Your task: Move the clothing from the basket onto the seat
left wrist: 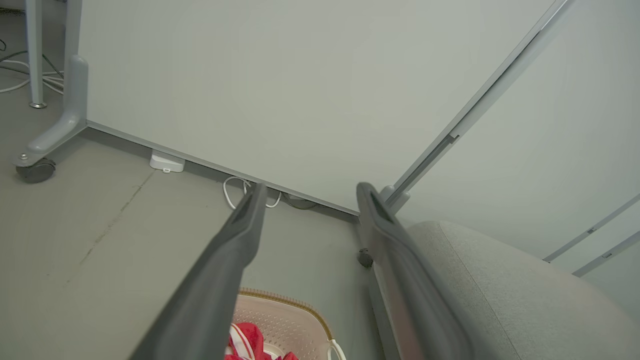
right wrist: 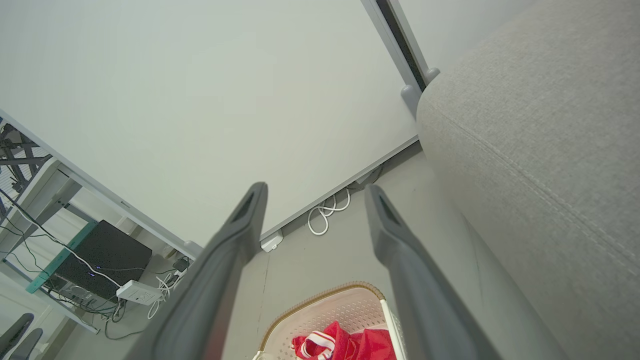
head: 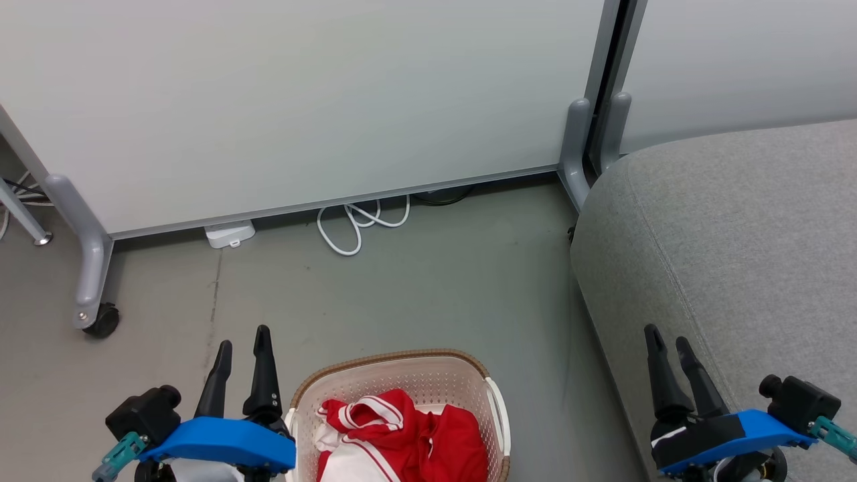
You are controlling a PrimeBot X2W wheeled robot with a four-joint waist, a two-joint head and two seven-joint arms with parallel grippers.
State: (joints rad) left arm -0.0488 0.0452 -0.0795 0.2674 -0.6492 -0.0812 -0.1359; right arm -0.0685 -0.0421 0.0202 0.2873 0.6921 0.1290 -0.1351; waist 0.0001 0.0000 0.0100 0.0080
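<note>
Soft bright red garments with white stripe trim (head: 428,435): heaped together toward the near side of the cream perforated plastic basket with brown woven-look rim (head: 395,356). The basket stands on the grey floor (head: 415,288), apart from the light grey upholstered seat cushion (head: 736,234). Left hand (head: 244,337) and right hand (head: 666,335): fingers spread, empty.

Risks, as judged: the tangled garments may lift together and one may slip to the floor. Snagged cloth may tip the light basket.

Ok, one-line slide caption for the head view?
Left gripper and right gripper open; red clothing in the basket, grey seat at right.
</note>
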